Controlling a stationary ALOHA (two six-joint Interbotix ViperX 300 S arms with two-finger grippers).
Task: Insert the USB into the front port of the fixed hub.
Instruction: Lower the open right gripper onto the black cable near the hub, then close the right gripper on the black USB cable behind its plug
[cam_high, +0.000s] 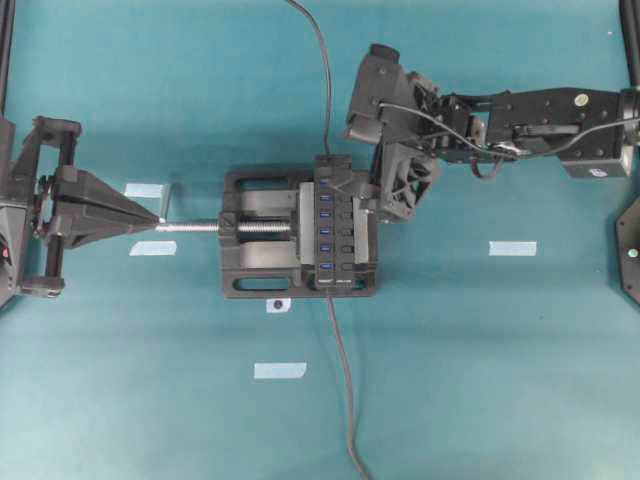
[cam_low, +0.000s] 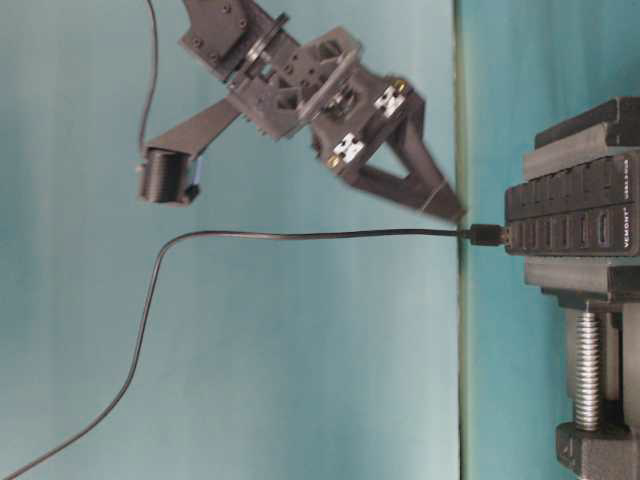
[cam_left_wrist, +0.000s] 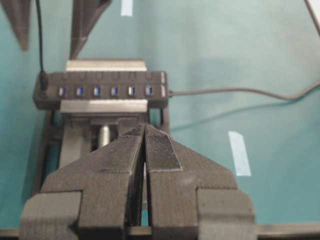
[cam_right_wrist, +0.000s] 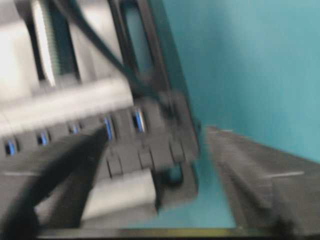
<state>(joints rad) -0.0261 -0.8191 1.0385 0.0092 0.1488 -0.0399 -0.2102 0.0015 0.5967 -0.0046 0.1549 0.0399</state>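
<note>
USB (cam_low: 487, 235) sits seated in fixed hub (cam_low: 572, 215), vise-clamped (cam_high: 262, 232); right gripper (cam_high: 398, 178) fingers spread, released; left gripper (cam_left_wrist: 145, 137) fingers pressed together, idle.

Mid-frame in the overhead view, the fixed hub (cam_high: 336, 222) lies clamped in the vise (cam_high: 262, 232), whose screw (cam_high: 195, 227) runs left toward my left gripper (cam_high: 152, 218). The USB (cam_low: 487, 235) sits in the hub's upper end, its cable (cam_high: 322, 70) running up. My right gripper (cam_high: 378, 165) hovers just upper right of it.

Black vise (cam_high: 262, 247), tape strips (cam_high: 512, 248) on teal table (cam_high: 500, 380)
</note>
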